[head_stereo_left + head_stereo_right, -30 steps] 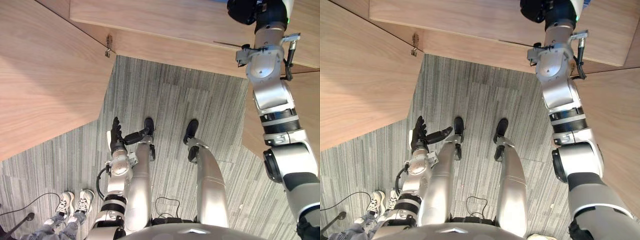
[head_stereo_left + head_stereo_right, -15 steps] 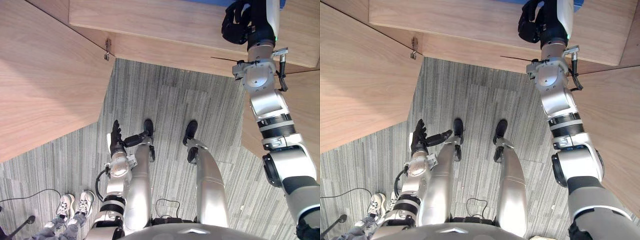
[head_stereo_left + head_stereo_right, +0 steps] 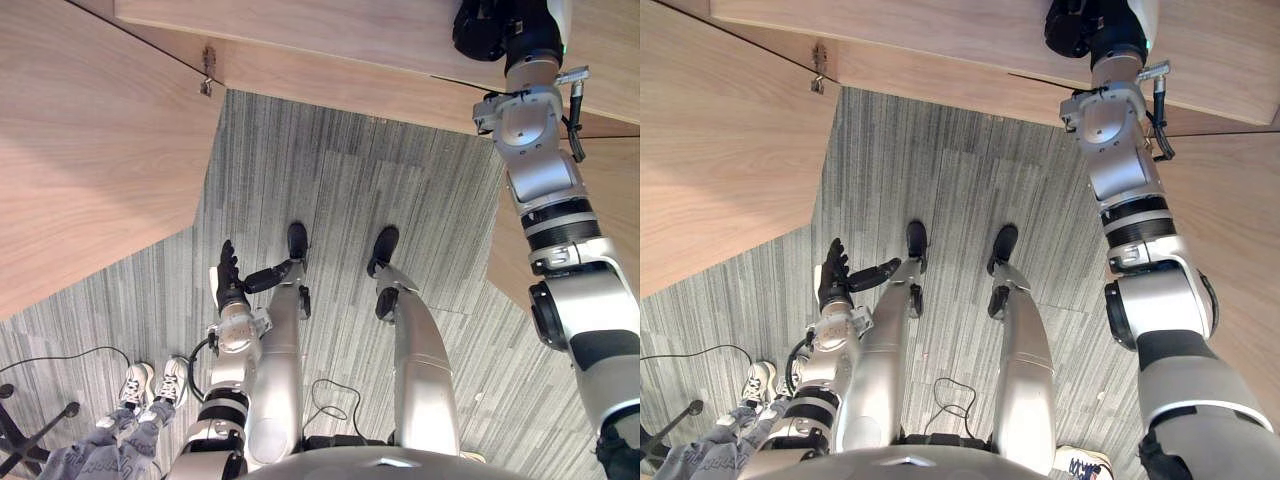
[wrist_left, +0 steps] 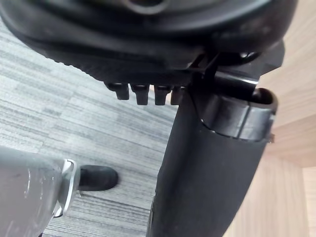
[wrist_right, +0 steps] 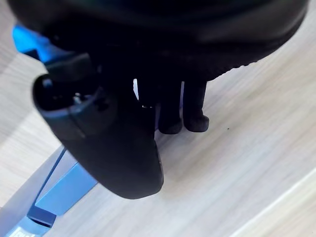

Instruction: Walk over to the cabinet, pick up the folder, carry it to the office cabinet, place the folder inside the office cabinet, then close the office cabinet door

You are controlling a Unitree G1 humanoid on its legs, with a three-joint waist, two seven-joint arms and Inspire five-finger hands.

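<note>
Compared with half a second ago, the whole picture has shifted a little, so the head has tilted, and the right robot hand now sits closer to the top edge of the eye views, farther in over the cabinet top. The step in hand is placing the folder inside the open office cabinet; the folder shows blue just beside and behind the thumb. The right arm is stretched up and forward, almost straight, with the wrist turned so the palm faces down. The fingertips rest on the wood at the folder's edge, the thumb stands apart from them, and the folder has not been let go yet. To do this well, the fingers probably need to keep hold of the folder until it rests fully inside. A thin, flat folder will likely skate on smooth wood unless it is set down steadily before letting go. The left robot hand hangs low at the robot's side, fingers straight and holding nothing.
</note>
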